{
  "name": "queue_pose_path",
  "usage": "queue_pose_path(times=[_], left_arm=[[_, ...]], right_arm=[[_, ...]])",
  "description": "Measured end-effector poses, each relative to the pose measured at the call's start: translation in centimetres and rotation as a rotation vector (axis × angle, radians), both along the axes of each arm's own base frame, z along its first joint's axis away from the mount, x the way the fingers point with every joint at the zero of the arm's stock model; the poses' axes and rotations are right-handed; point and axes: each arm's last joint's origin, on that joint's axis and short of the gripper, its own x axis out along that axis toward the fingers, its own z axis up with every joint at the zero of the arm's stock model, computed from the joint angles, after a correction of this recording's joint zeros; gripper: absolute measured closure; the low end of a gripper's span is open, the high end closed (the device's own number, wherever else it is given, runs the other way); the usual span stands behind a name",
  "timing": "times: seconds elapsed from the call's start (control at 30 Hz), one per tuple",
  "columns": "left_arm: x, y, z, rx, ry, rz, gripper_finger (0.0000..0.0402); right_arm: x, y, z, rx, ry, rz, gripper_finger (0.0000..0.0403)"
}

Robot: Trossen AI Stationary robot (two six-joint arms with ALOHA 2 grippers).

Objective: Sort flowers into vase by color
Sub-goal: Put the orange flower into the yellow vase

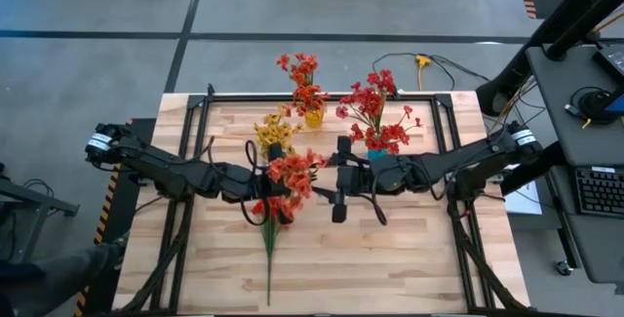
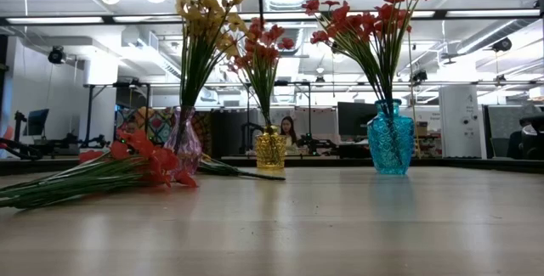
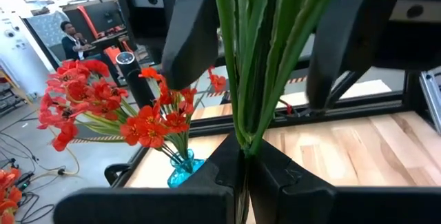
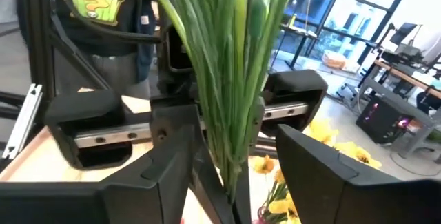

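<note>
The wooden table (image 1: 409, 258) carries three vases along its far edge: a pink vase (image 2: 184, 144) with yellow flowers (image 2: 204, 13), a yellow vase (image 2: 270, 150) with orange-red flowers (image 2: 259, 51), and a blue vase (image 2: 390, 138) with red flowers (image 2: 374, 17). Near the table's middle, a red flower spray (image 1: 290, 176) has its stems pointing toward the near edge. The left gripper (image 3: 244, 162) is pinching the green stems of another spray, up in the air, its fingers pressed together on them. The right gripper (image 4: 231, 169) sits just beside it from the other side, fingers spread with the stems between them.
</note>
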Motion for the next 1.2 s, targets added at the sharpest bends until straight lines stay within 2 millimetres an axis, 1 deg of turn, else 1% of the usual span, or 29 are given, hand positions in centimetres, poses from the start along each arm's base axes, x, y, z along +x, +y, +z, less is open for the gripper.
queue_pose_path(times=[0.17,0.3,0.4,0.53,0.67,0.77,0.83,0.9,1.0,1.2], left_arm=[[0.1,0.0,0.0,-0.01,-0.01,0.0,0.0401],[0.3,-0.1,-0.3,-0.006,0.001,0.0,0.0401],[0.4,-0.1,-0.4,-0.004,0.005,0.002,0.0399],[0.4,-0.1,-0.4,0.003,0.005,0.003,0.0394],[0.3,0.1,-0.4,0.008,0.004,0.05,0.0391],[0.3,0.1,-0.4,-0.018,-0.002,0.075,0.0391],[0.3,0.0,-0.5,-0.014,0.009,0.061,0.0387],[0.2,-0.1,-0.7,-0.007,0.028,0.05,0.0377],[0.0,-0.1,-0.7,-0.005,0.052,0.047,0.0349],[-1.3,0.2,-0.3,-0.032,0.101,0.049,0.0267]], right_arm=[[0.8,0.0,-0.7,-0.026,0.004,-0.001,0.0219],[0.8,-0.1,-0.7,-0.038,0.007,-0.008,0.024],[0.6,-0.2,-0.3,-0.035,-0.002,-0.008,0.0269],[0.6,-0.2,0.0,-0.037,0.003,-0.008,0.0316],[0.6,-0.2,0.2,-0.04,0.013,-0.008,0.0359],[0.6,-0.2,0.3,-0.047,0.012,-0.009,0.0379],[0.6,-0.2,0.3,-0.051,0.014,-0.008,0.0385],[0.5,-0.2,0.4,-0.051,0.011,-0.007,0.0385],[0.2,-0.3,0.8,-0.048,-0.004,-0.006,0.0383],[-0.6,-1.0,2.2,-0.042,-0.035,-0.023,0.0384]])
